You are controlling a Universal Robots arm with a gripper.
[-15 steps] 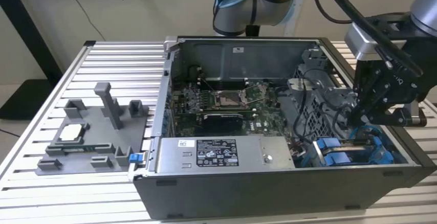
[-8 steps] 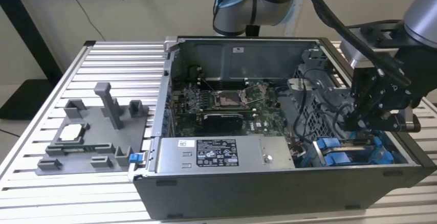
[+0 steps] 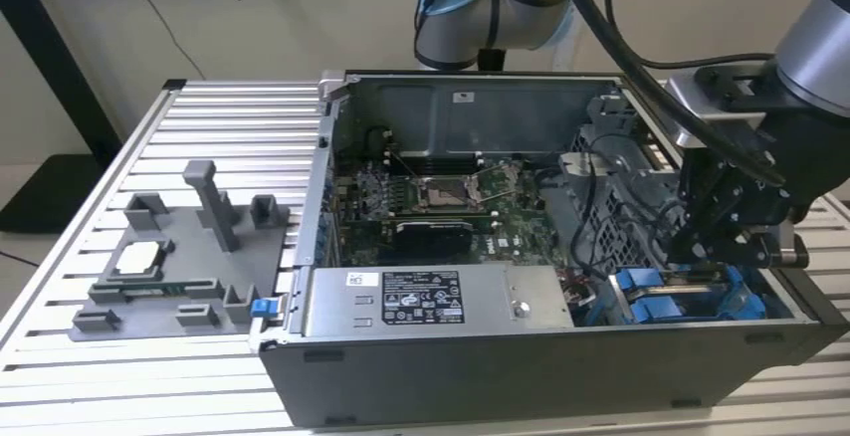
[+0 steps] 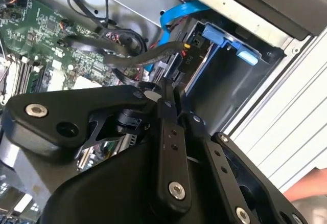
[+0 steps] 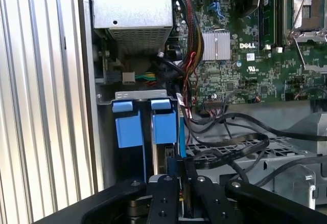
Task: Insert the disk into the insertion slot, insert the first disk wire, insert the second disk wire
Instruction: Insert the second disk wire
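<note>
Blue-framed disk (image 5: 164, 127) looks down in grey slot (image 5: 134, 95). Pincer (image 5: 183, 180) squeezed together just beside it. Black wires (image 5: 230, 147) look loose, not plugged.

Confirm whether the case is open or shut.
Open: the case has its side off, and the motherboard shows inside.

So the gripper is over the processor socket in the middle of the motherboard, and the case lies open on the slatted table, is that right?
Not quite: in the exterior view the gripper is over the blue drive bay at the corner of the case on the exterior view's right, not over the processor socket. The case does lie open on the slatted table.
</note>
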